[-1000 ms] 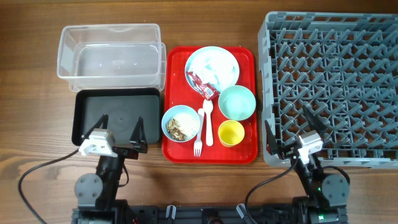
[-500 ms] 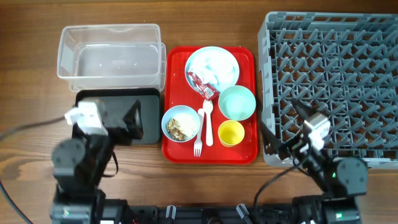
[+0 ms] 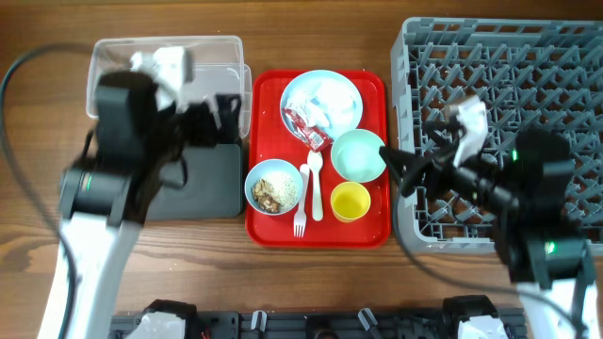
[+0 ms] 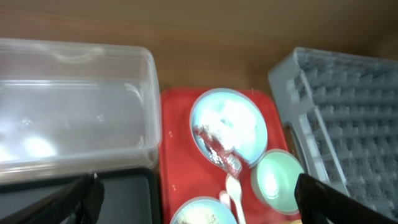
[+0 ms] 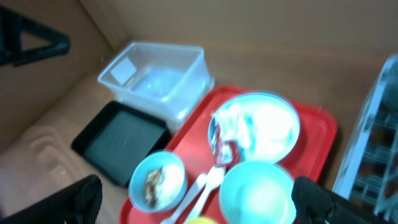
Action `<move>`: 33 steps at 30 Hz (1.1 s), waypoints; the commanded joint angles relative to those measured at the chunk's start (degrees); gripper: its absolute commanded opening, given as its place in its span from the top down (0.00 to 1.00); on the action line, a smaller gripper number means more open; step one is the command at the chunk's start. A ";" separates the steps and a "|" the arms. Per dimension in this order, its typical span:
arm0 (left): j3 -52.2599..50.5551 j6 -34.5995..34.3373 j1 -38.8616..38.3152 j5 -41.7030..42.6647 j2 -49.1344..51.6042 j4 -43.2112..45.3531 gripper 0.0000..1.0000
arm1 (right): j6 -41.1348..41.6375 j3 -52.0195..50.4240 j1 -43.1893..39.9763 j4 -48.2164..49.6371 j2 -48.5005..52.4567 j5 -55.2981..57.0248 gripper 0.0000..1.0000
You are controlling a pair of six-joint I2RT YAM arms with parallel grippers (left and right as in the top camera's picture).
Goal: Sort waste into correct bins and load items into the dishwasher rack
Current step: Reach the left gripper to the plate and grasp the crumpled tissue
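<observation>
Hanging above the table (image 3: pixel 283 282), the left gripper (image 3: pixel 215 113) and the right gripper (image 3: pixel 415 155) both had jaws spread wide, holding nothing

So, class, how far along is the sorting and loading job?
Done: nothing; the dishwasher rack, clear tub and black tray look empty. In hand: nothing; the left end effector and right end effector are open, empty. Left: wrapper, tissue, food scraps, plate, mint bowl, blue bowl, cup and cutlery, all on the red tray.
</observation>
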 commanded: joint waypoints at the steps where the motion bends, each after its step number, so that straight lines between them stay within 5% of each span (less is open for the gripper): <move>1: 12.92 0.07 -4.00 0.13 11.93 -7.39 0.00 | -1.14 7.63 -0.13 -4.57 5.88 -1.77 0.00; 14: 19.15 -4.07 -14.25 9.40 33.77 -3.96 0.00 | 2.01 9.27 -0.13 -11.43 10.64 -2.05 0.00; 25: 19.15 -33.22 -20.92 -15.21 37.81 4.55 0.00 | 2.27 9.22 -0.13 -13.35 10.67 0.00 0.00; 33: 19.15 -42.69 -24.06 -22.64 44.39 5.01 0.00 | 2.45 9.11 -0.13 -13.88 10.69 -0.02 0.00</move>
